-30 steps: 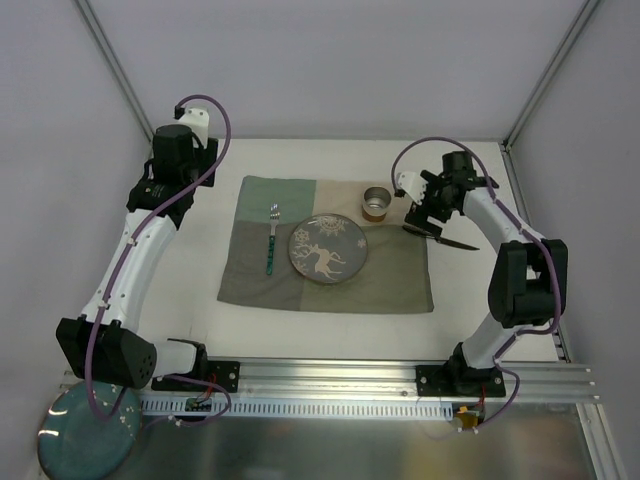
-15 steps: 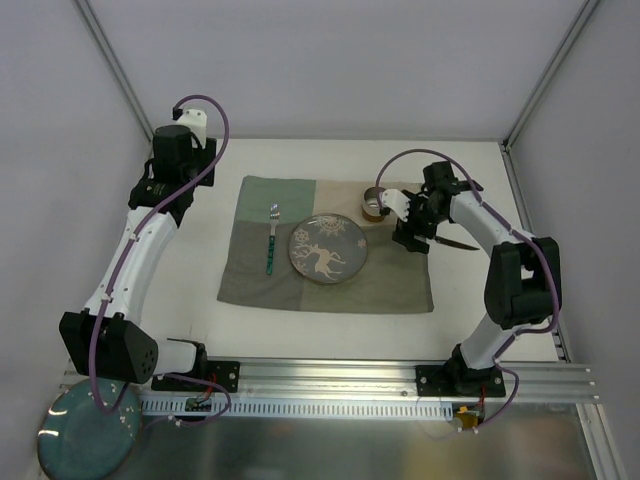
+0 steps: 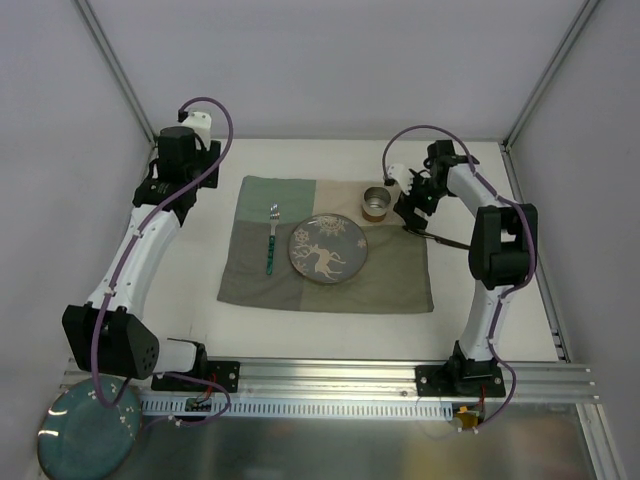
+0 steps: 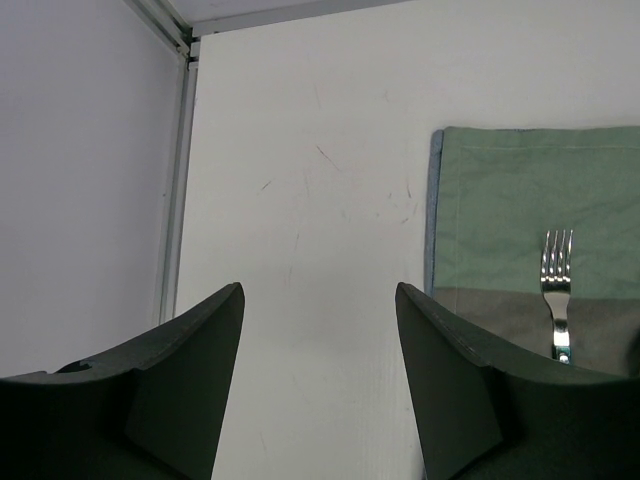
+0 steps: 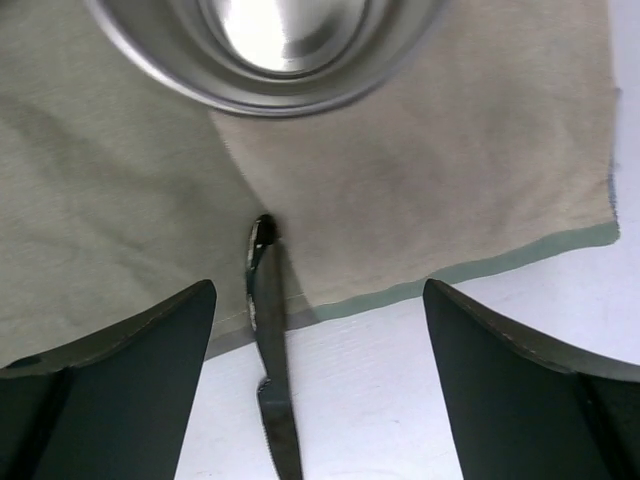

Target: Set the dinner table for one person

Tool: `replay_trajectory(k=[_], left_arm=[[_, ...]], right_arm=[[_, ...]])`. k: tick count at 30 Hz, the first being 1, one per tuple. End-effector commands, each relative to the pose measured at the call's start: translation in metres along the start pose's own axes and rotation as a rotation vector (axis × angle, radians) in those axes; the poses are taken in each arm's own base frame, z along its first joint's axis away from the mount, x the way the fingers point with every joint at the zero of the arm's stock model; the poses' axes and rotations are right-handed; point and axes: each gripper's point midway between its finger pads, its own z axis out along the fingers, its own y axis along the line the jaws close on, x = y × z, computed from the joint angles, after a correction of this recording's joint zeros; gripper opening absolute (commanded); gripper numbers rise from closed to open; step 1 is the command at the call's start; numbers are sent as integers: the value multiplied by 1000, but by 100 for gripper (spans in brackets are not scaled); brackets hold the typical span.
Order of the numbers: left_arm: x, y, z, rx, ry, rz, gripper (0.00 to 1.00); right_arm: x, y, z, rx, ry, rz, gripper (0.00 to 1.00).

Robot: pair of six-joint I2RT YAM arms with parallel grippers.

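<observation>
The white dinner table (image 3: pixel 330 322) carries a green-and-beige placemat (image 3: pixel 390 280). On the mat lie a grey plate with a deer pattern (image 3: pixel 328 249), a fork (image 3: pixel 272 240) to its left and a metal cup (image 3: pixel 377 201) at the back right. A dark knife (image 3: pixel 445 241) lies half on the mat's right edge. My right gripper (image 3: pixel 410 212) hangs open above it; in the right wrist view the knife (image 5: pixel 270 340) runs between the open fingers, nearer the left one, untouched, with the cup (image 5: pixel 270 40) just ahead. My left gripper (image 3: pixel 172 160) stands open and empty (image 4: pixel 320 290) over bare table.
In the left wrist view the mat's green corner (image 4: pixel 520 190) and the fork (image 4: pixel 556 290) lie to the right, and a frame bar (image 4: pixel 178 180) runs along the left. A dark round dish (image 3: pixel 85 435) sits off the table at the near left. White walls enclose the table.
The right arm has come down and turned its wrist a little, bringing the gripper over the knife's handle end beside the cup. The left arm has hardly moved.
</observation>
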Motion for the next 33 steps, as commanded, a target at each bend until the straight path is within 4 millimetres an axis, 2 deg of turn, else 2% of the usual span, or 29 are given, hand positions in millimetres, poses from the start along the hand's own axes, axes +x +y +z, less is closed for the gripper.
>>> replay_trajectory(k=[1, 6, 13, 20, 24, 26, 33], left_arm=[[-5, 0, 7, 10, -17, -10, 63], [0, -6, 18, 27, 7, -17, 63], [0, -10, 26, 36, 14, -11, 63], [-1, -10, 25, 41, 4, -8, 63], [-5, -6, 24, 30, -11, 9, 63], [-8, -5, 23, 27, -19, 8, 63], [-11, -1, 19, 18, -37, 14, 63]], right_arm=[[-8, -3, -6, -37, -39, 70, 89], [-11, -1, -4, -63, -52, 91, 89], [-11, 15, -6, -108, -63, 117, 88], [9, 35, -4, -140, -6, 130, 88], [21, 34, -3, -107, 27, 117, 88], [23, 26, -4, -58, 35, 103, 87], [31, 27, 0, -52, 47, 97, 85]])
